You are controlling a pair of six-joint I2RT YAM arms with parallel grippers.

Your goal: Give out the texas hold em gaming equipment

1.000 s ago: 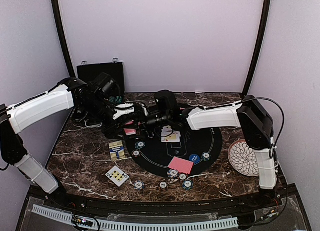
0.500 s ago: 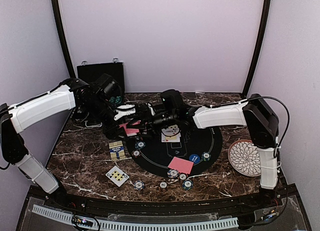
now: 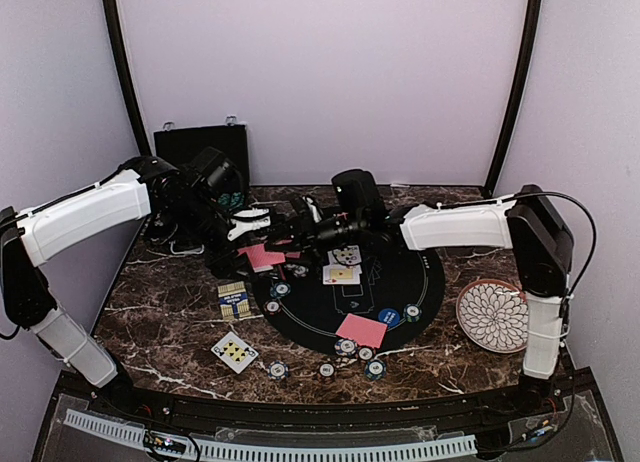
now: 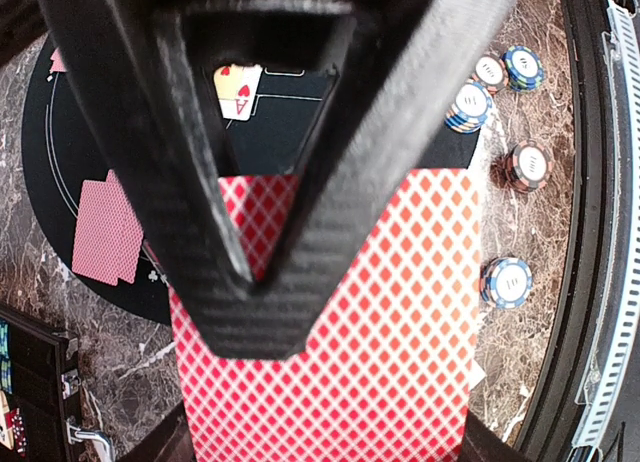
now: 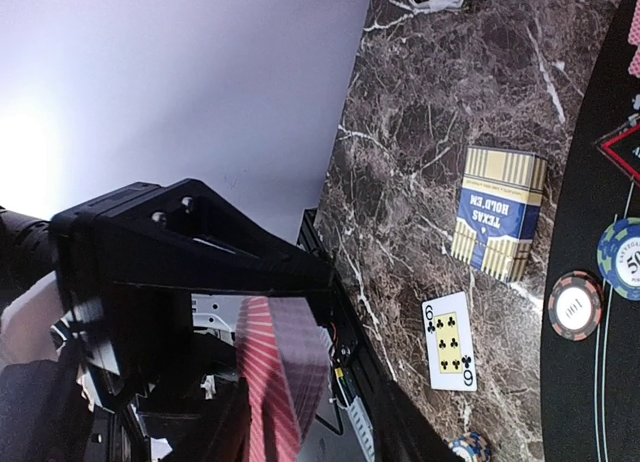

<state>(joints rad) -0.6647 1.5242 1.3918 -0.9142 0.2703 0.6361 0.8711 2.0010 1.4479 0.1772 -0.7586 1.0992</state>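
Playing cards (image 4: 400,312) with red diamond-patterned backs sit as a stack in the left gripper (image 3: 250,242), whose jaws are clenched on one end of it, above the 10 o'clock edge of a round black mat (image 3: 425,282) in the middle of the desk (image 3: 160,292). The right gripper (image 3: 300,230) is stretched in from 3 o'clock to just beside that stack; we cannot tell whether its jaws are parted or closed. We judge the main risk to be a bump between the two grippers, so near each other, knocking the stack loose. Held by one end only, the cards could also fan out, slide free and scatter. If the right jaws pinch the stack to draw a card, several may come away together. A dropped card could cover or shift the poker chips (image 3: 347,346) at the mat's 6 o'clock rim or the face-up cards (image 3: 342,274) near its centre. A card box (image 3: 233,300) lies at 8 o'clock, a six of clubs (image 3: 235,352) at 7 o'clock, a white patterned plate (image 3: 490,317) at 4 o'clock, and a black case (image 3: 200,142) stands at 11 o'clock against the wall. The desk is dark brown marble with white veins and looks smooth, so we expect cards to slide on it easily. Plain lavender walls close in three sides, with a black post in each far corner.
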